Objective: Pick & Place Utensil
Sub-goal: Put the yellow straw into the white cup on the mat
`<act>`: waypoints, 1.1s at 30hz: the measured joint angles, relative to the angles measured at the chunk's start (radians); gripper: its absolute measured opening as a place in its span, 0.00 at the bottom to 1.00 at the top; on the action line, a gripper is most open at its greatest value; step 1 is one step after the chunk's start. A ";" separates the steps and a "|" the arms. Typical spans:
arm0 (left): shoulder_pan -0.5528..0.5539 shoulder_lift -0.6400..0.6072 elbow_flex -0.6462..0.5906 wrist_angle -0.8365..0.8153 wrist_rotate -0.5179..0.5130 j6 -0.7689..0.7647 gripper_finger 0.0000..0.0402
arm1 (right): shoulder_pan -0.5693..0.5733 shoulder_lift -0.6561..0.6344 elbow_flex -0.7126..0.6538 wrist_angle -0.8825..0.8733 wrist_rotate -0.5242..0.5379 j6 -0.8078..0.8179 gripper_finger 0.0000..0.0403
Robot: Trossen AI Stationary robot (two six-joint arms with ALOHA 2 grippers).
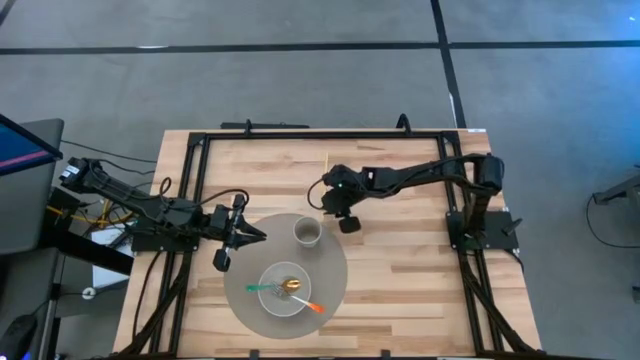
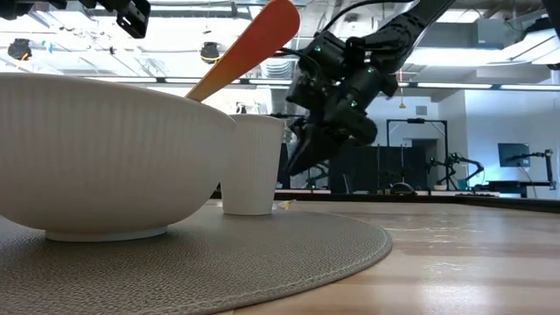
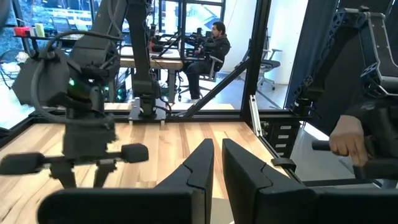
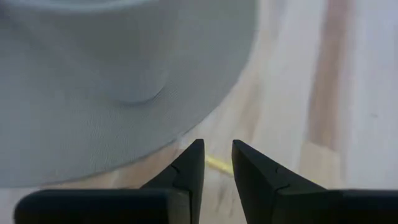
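A white bowl [image 1: 285, 290] [image 2: 105, 149] stands on a round grey mat [image 1: 332, 268] [image 2: 262, 254]. In the bowl lie a green-handled gold spoon and an orange-handled utensil [image 1: 312, 306] [image 2: 249, 48], whose handle leans out over the rim. A white cup [image 1: 307, 233] [image 2: 251, 166] stands upright on the mat's far part. My left gripper [image 1: 262, 236] [image 3: 216, 146] hovers shut over the mat's left edge, pointing right. My right gripper [image 1: 327, 206] [image 4: 217, 144] hangs above the table just beyond the cup, slanting down, fingers a narrow gap apart.
A small yellow thing [image 4: 217, 165] lies on the wood just outside the mat's edge, below my right fingertips. A black frame [image 1: 200, 150] borders the table. In the room beyond, a person sits [image 3: 211, 46] and a hand [image 3: 348, 140] shows. Bare wood [image 1: 400, 290] lies right of the mat.
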 joint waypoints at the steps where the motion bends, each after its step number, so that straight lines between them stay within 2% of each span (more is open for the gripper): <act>1: 0.000 0.000 0.000 0.000 0.000 0.000 0.09 | 0.000 0.006 0.000 0.001 0.000 -0.032 0.19; 4: 0.000 0.000 0.000 0.001 0.000 0.000 0.09 | 0.000 0.036 0.002 0.034 -0.005 -0.078 0.19; 22: 0.003 0.000 0.000 0.001 -0.004 0.000 0.09 | -0.011 0.163 0.032 0.057 -0.023 -0.097 0.19; 29: 0.003 0.000 0.000 0.001 -0.004 0.000 0.09 | 0.007 0.168 0.029 0.116 -0.016 0.033 0.18; 33: 0.003 0.000 0.000 0.000 -0.004 0.000 0.09 | 0.025 0.168 0.028 0.103 -0.014 0.052 0.12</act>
